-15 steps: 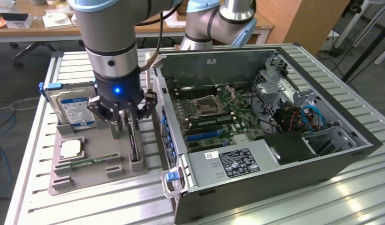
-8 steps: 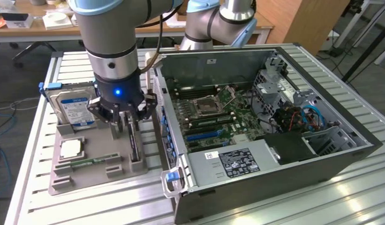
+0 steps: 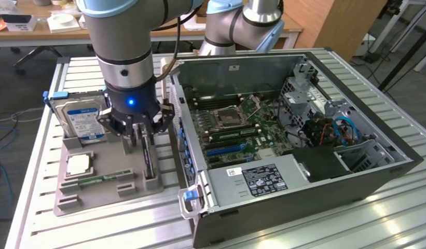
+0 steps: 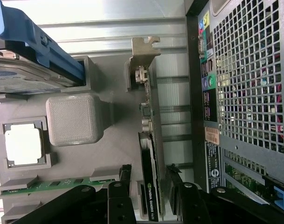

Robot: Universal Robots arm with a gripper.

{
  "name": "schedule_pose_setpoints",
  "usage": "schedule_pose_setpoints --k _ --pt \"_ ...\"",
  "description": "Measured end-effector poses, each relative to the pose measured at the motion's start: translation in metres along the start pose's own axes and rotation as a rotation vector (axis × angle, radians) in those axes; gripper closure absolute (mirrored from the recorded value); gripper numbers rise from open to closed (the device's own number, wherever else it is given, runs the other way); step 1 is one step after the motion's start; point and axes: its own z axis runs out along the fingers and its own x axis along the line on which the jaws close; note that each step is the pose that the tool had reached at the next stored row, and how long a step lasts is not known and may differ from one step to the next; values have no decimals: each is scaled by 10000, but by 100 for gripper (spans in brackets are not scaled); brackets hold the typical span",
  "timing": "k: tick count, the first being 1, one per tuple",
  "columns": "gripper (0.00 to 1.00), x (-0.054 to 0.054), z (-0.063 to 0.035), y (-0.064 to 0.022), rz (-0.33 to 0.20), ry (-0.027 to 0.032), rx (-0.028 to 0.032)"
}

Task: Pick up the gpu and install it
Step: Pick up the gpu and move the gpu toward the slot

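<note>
Spanning the foreground, a slatted metal table (image 3: 386, 218) carries a grey holder tray (image 3: 95, 199) and, to the exterior view's right, an open computer case (image 3: 379, 171). In the tray the gpu (image 3: 148, 161) stands on edge in its slot, close beside the case. The gripper (image 3: 145, 137) hangs over it, fingers spread to either side of the card without pinching it. A blue-labelled hard drive (image 3: 81, 119) stands behind. Farther off are a wooden desk (image 3: 32, 36) and grey floor (image 3: 19, 93).
</note>
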Motion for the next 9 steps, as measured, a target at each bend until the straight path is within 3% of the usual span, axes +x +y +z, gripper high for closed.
schedule_pose_setpoints --k 9 --pt "57 -2 62 -7 -2 0 -1"
